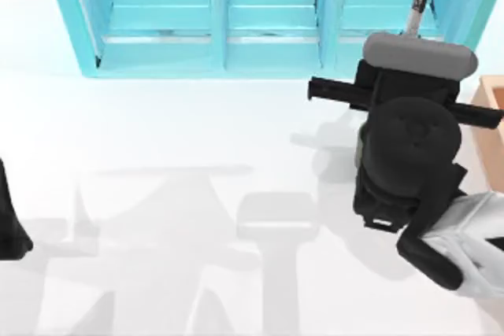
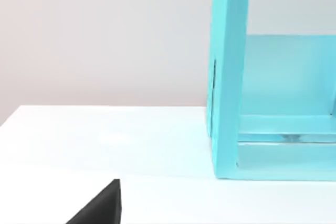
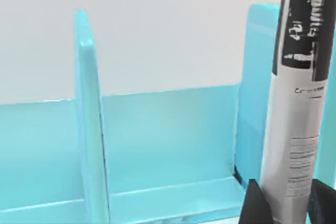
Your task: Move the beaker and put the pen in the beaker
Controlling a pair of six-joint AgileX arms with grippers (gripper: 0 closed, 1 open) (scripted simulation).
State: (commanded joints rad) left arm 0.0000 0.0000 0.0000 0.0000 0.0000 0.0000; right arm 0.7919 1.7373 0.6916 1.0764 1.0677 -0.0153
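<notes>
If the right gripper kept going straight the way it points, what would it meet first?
Probably the turquoise shelf: the right gripper, shut on the pen, faces the shelf's back wall, though depth is unclear.

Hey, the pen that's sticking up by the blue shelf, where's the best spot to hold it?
Hold the pen low on its grey barrel, as the right gripper does now: fingers either side, coming from the shelf's open front. It stands nearly upright, so a low side grip should keep it steady with its long upper part free.

A turquoise shelf unit is standing at the back of the white worktop — upright dividers are splitting it into compartments — a wooden box is sitting at the right edge.
</notes>
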